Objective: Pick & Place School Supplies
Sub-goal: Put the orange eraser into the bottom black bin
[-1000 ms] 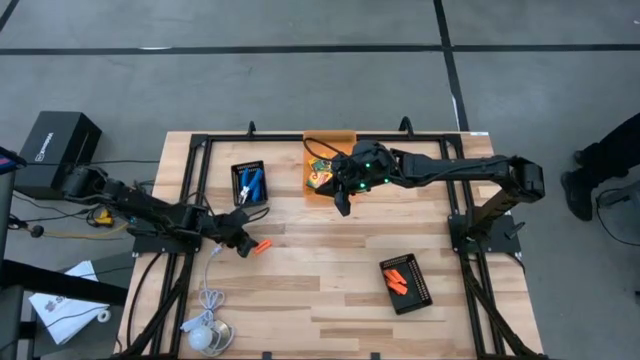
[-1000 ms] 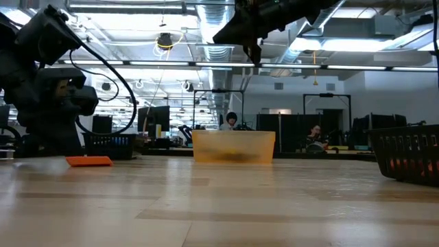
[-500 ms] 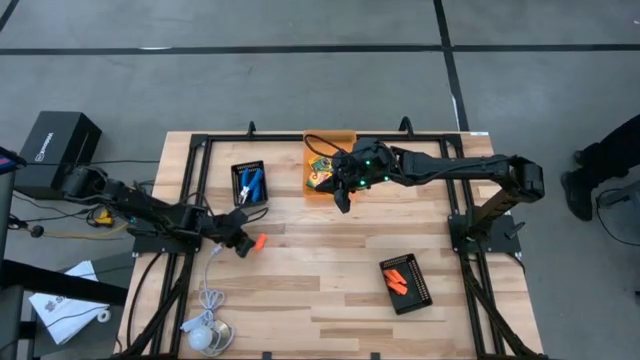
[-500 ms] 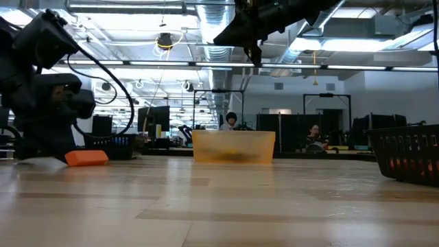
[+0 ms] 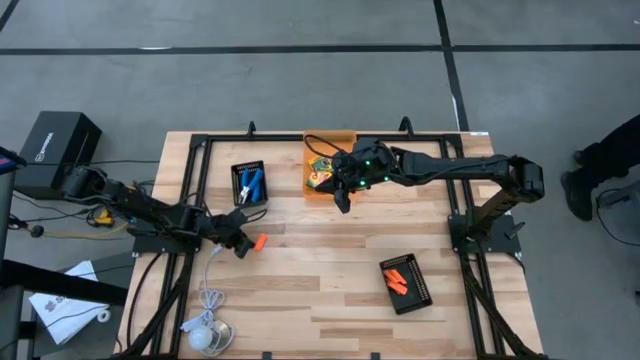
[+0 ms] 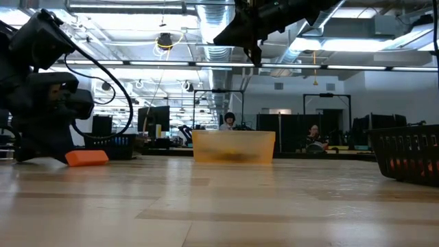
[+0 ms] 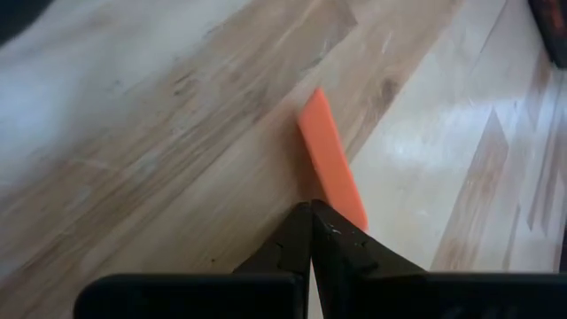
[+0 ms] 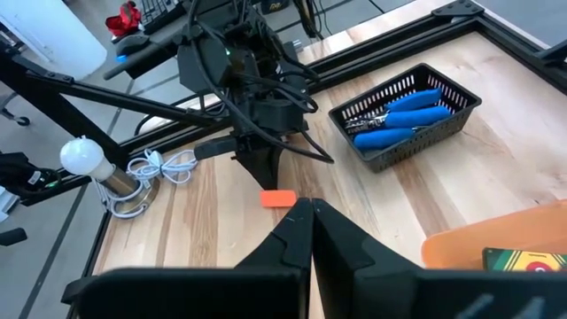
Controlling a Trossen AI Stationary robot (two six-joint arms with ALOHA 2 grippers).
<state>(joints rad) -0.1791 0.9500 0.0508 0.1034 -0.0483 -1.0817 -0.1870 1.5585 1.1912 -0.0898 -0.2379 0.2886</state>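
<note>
A short, flat orange piece (image 5: pixel 257 241) lies on the wooden tabletop toward nine o'clock. More orange pieces (image 5: pixel 400 277) are heaped in a tray near four o'clock. Yellow-and-green printed crayon boxes (image 5: pixel 320 178) sit at twelve, with blue-handled tools (image 5: pixel 250 184) lying side by side near eleven.

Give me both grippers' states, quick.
Left gripper: shut, empty, beside the flat orange piece on the table.
Right gripper: shut, empty.
</note>
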